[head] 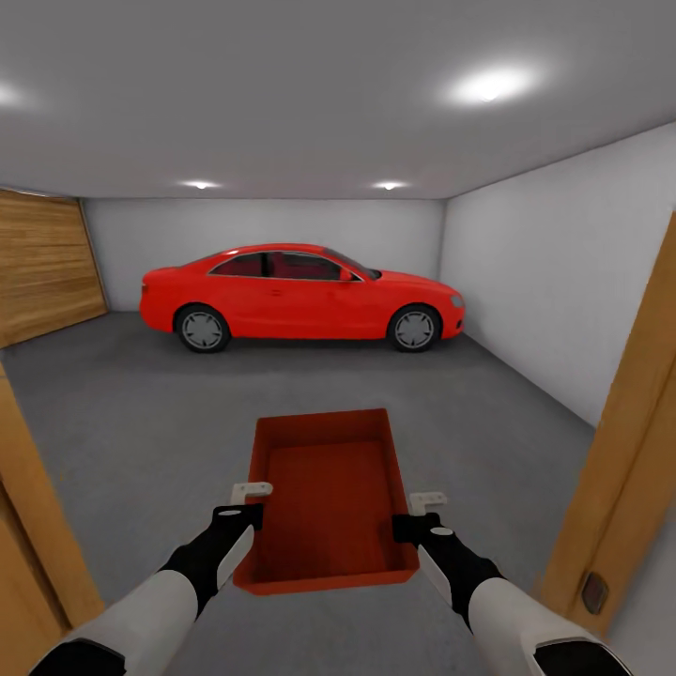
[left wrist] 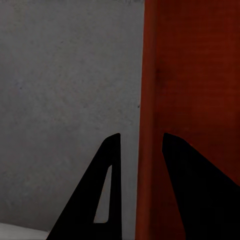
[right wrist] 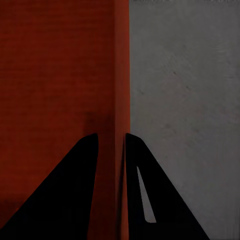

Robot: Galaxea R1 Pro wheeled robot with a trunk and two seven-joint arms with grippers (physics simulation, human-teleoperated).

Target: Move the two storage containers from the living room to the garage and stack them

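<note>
One red-orange open-top storage container (head: 329,498) hangs level in front of me, above the garage's dark grey concrete floor (head: 141,422). It is empty inside. My left gripper (head: 250,514) is shut on its left wall, and the left wrist view shows the fingers of that gripper (left wrist: 141,135) straddling the container's wall (left wrist: 150,75). On the opposite wall my right gripper (head: 413,518) is shut. In the right wrist view that gripper (right wrist: 111,135) pinches the container's rim (right wrist: 120,60), with grey floor (right wrist: 185,100) beyond.
A red car (head: 300,296) is parked sideways along the far wall. Wooden door-frame posts stand close at my left (head: 38,526) and right (head: 629,441). A wood-panelled garage door (head: 47,263) fills the left wall. Open concrete lies between me and the car.
</note>
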